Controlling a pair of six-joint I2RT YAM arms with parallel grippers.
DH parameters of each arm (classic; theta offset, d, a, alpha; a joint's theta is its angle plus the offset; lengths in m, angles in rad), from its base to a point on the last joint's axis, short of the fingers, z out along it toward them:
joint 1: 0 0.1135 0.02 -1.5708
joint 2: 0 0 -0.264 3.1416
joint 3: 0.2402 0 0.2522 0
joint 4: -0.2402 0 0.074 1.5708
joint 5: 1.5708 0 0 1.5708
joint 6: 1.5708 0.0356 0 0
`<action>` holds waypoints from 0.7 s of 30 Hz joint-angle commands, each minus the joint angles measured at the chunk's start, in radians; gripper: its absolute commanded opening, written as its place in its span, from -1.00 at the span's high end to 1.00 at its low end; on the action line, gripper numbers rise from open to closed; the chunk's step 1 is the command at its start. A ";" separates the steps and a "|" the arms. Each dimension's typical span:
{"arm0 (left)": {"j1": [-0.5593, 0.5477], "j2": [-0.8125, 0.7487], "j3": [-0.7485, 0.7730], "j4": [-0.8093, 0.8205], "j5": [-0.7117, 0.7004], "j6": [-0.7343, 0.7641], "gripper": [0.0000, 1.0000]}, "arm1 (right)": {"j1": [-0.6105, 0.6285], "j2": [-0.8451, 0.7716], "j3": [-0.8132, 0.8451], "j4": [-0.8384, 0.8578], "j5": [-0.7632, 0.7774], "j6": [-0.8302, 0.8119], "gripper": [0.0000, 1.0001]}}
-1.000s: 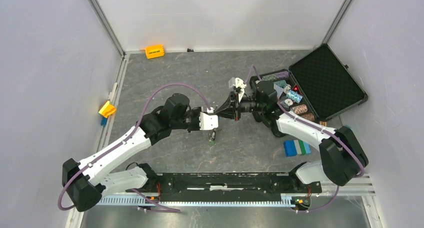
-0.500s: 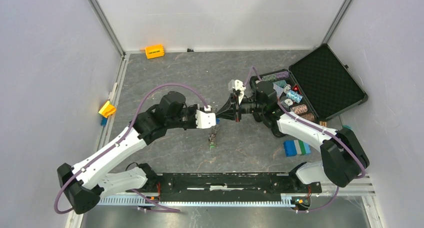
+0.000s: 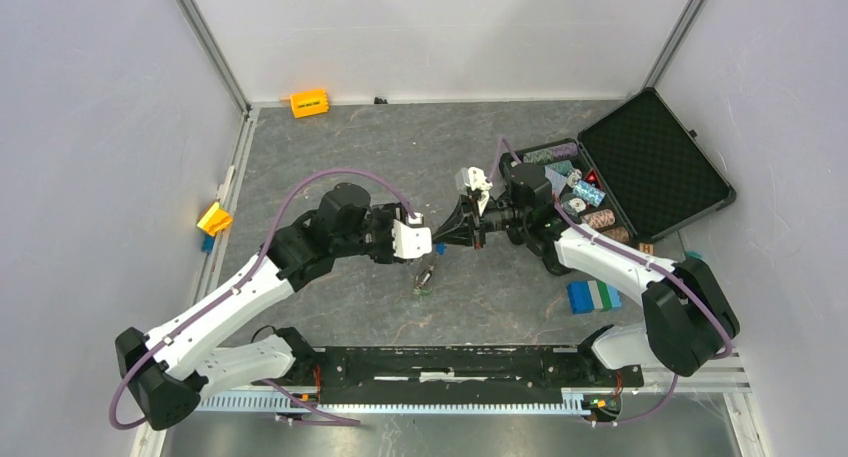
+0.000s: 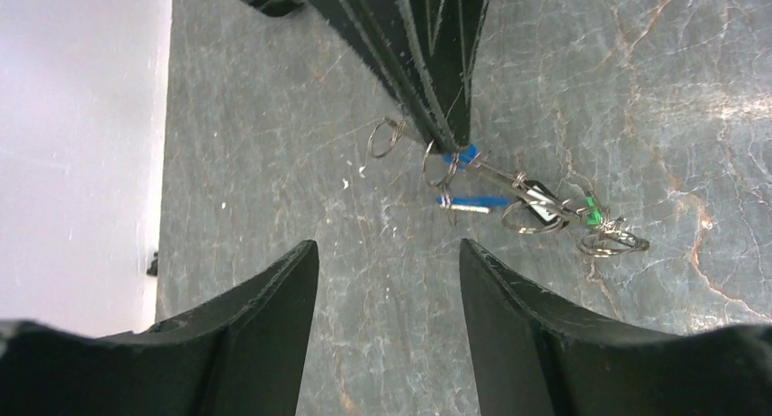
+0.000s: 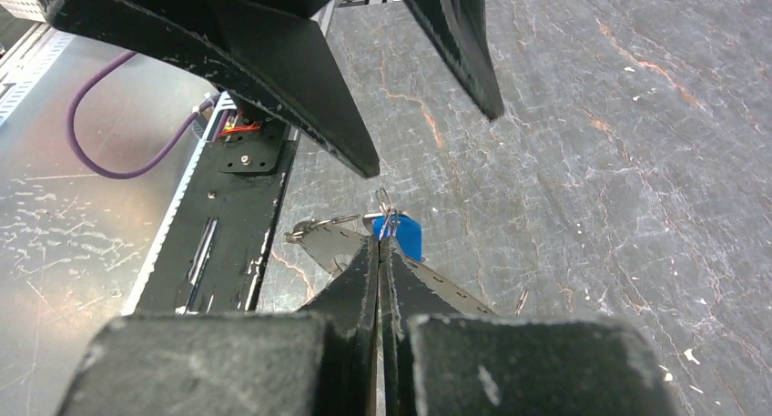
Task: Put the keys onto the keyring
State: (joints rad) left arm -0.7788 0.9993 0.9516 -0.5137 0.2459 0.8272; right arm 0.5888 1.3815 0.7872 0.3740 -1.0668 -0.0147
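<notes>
While the two arms meet over the middle of the table (image 3: pixel 330 147) in the top view, the right gripper (image 3: pixel 443 242) holds up a bunch of keys (image 3: pixel 424 277) that dangles toward the lower centre of the frame. The left gripper (image 3: pixel 428 245) sits just beside it. From the left wrist, the left gripper is spread wide and grips nothing; above it the right gripper's tips pinch the top of a chain of small wire rings (image 4: pixel 387 138) and keys bearing a blue tag (image 4: pixel 473 200), a black tag (image 4: pixel 543 208) and a green tag (image 4: pixel 594 212). From the right wrist, the right gripper is pressed together on a small ring beside the blue tag, with a jagged silvery band, probably the keyring (image 5: pixel 446 290), just behind its tips. Several keys look gathered, yet I cannot tell whether each is threaded on the keyring. The job seems partly done, with threading left.
</notes>
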 commanded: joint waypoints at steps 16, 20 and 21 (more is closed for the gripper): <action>0.005 0.077 -0.009 0.012 0.237 0.155 0.41 | -0.003 -0.038 0.061 0.028 -0.038 -0.013 1.00; 0.003 0.086 -0.012 0.006 0.225 0.159 0.63 | -0.003 -0.043 0.057 0.028 -0.038 -0.015 1.00; 0.003 0.087 -0.013 0.006 0.223 0.158 0.64 | -0.002 -0.045 0.055 0.029 -0.034 -0.016 1.00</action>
State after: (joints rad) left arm -0.7780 1.0809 0.9298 -0.5026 0.4408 0.9443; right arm 0.5888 1.3731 0.7990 0.3672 -1.0912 -0.0242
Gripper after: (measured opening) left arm 0.199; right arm 0.006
